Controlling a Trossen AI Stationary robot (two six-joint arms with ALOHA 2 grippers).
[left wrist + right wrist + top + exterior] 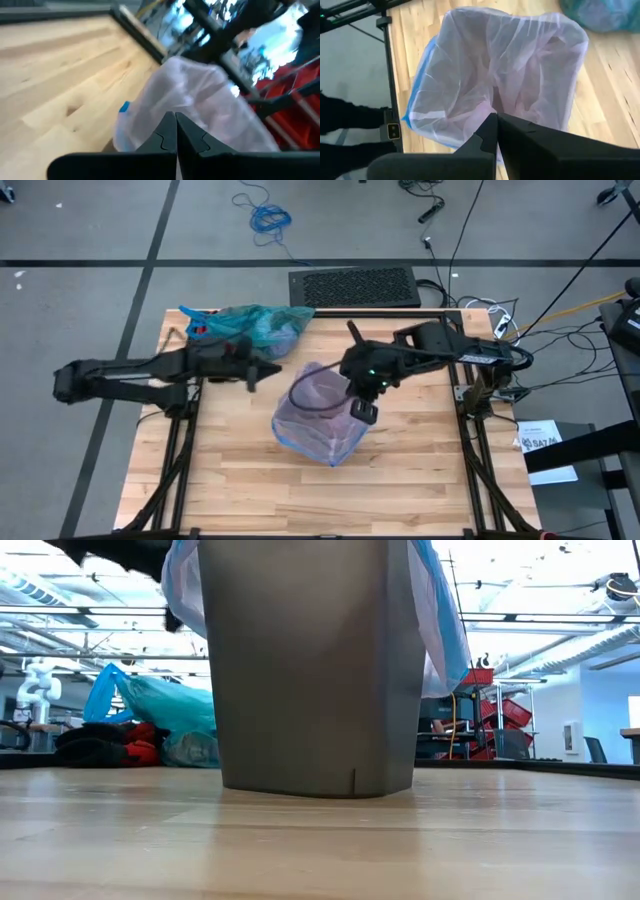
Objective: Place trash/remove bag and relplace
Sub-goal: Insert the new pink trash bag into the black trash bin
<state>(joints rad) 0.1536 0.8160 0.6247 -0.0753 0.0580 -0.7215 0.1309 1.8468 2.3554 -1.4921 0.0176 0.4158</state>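
A grey bin (310, 670) stands in the middle of the table, lined with a pale pink translucent bag (320, 415) whose blue-edged top (440, 620) folds over the rim. The teal-green bag (255, 325) lies bunched on the table's far left part (160, 710). My left gripper (270, 372) is shut, level, left of the bin and pointing at it (176, 131). My right gripper (365, 413) is shut above the bin's right rim, slanting down over the lined opening (496, 125). Neither holds anything.
A red and black object (200, 330) lies beside the teal-green bag. A black grille (355, 287) sits beyond the table's far edge. Bare wood (300, 490) runs along the near side. Cables and a metal frame (470, 395) line the right edge.
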